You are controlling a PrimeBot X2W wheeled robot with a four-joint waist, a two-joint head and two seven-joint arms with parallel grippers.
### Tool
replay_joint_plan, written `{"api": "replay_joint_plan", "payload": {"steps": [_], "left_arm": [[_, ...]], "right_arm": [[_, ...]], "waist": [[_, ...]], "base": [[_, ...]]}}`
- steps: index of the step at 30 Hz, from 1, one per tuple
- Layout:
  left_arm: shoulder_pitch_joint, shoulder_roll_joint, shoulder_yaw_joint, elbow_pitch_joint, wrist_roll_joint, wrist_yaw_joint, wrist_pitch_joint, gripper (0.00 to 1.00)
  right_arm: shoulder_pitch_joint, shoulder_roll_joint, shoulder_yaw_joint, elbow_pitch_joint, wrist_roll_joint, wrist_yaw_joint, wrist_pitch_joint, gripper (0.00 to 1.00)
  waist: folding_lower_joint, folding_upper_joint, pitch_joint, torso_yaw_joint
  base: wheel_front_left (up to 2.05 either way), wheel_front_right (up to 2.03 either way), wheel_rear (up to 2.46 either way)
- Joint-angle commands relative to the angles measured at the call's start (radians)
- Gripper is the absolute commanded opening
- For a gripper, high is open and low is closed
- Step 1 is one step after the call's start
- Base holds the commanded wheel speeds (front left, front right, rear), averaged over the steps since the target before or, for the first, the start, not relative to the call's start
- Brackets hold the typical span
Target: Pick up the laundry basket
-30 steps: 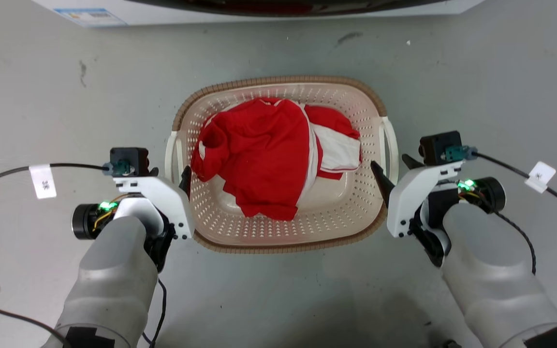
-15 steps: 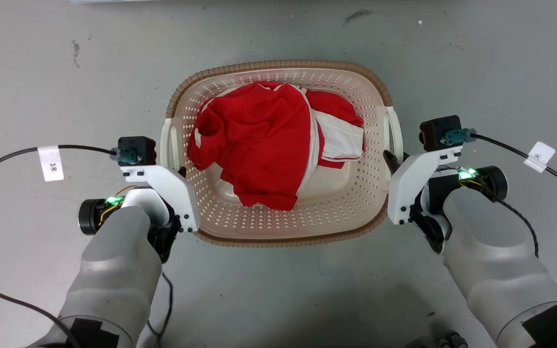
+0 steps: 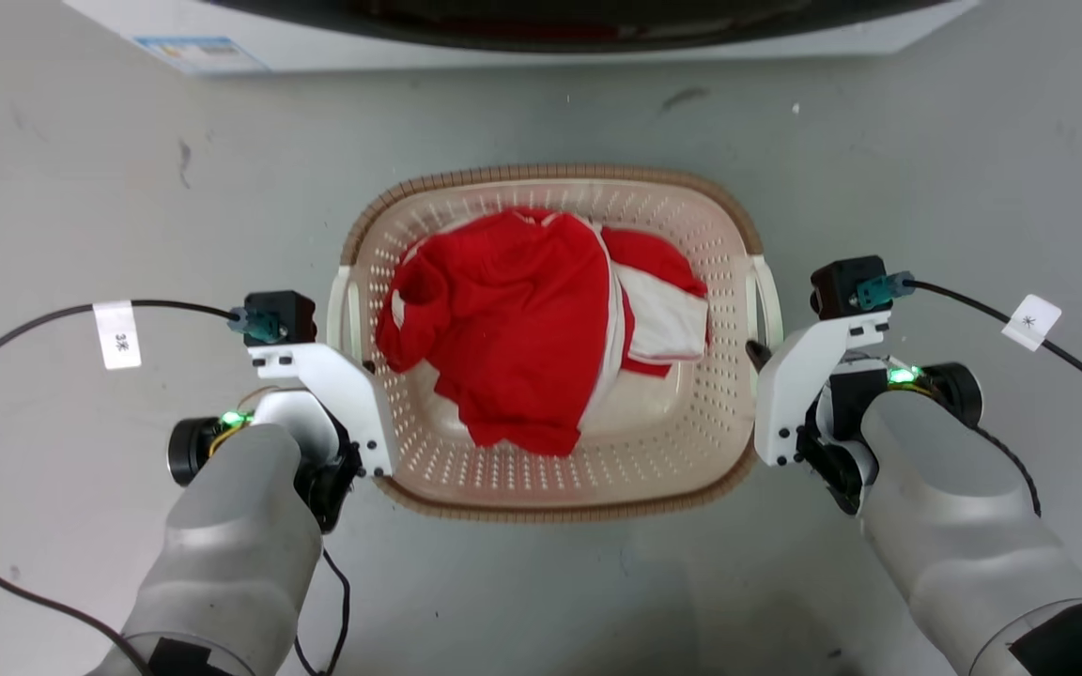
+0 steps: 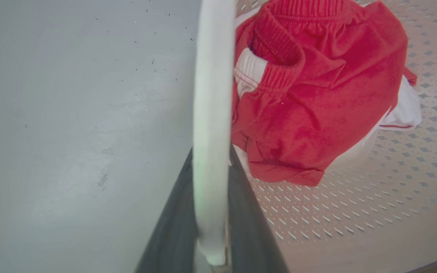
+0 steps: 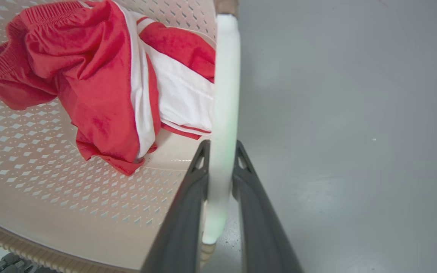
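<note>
Down at the left gripper point(image 4: 211, 151), the two dark fingers are pinched flat against either side of the white left handle point(image 4: 211, 76), so it's clamped on with no gap that I can see. Same deal with the right gripper point(image 5: 221, 143): squeezed onto the right handle point(image 5: 226, 68). Both handles run near-to-far, in line with the fingers, one on each short end of the laundry basket point(image 3: 541, 469). So the basket sits dead between the two claws with its long axis going left to right. Neither arm is nearer than the other, each just has its own end. Pretty sure that's what the lift hinges on: both sides need to go up evenly or it'll tip. Can't tell whether it's off the floor point(image 3: 128, 188) yet. Inside is a loose red and white garment point(image 3: 503, 319), piled mid-basket. Further out, a white machine point(image 3: 409, 45) runs along the far edge.
</note>
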State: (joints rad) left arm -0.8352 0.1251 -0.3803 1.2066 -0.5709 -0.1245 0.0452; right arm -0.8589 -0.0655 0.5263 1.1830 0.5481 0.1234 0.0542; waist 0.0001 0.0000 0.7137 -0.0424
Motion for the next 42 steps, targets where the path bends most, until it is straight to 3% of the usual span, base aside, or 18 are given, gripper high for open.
{"api": "replay_joint_plan", "payload": {"steps": [1,20,42], "left_arm": [[0.008,-0.032,-0.016,-0.018,-0.024,-0.011,0.013,0.0],[0.068,-0.035,-0.09,-0.01,-0.198,-0.012,0.249,0.0],[0.127,-0.033,-0.165,0.012,-0.278,-0.012,0.439,0.0]], "right_arm": [[0.019,0.028,0.021,-0.001,0.019,0.013,0.026,0.0],[0.087,0.01,0.057,0.036,0.164,0.013,0.233,0.0],[0.154,-0.001,0.109,0.036,0.259,0.013,0.42,0.0]], "waist": [[-0.0001,0.0,-0.064,0.002],[-0.0001,0.0,-0.382,0.014],[-0.0001,0.0,-0.634,0.042]], "base": [[0.0,0.0,0.0],[0.0,0.0,0.0],[0.0,0.0,0.0]]}}
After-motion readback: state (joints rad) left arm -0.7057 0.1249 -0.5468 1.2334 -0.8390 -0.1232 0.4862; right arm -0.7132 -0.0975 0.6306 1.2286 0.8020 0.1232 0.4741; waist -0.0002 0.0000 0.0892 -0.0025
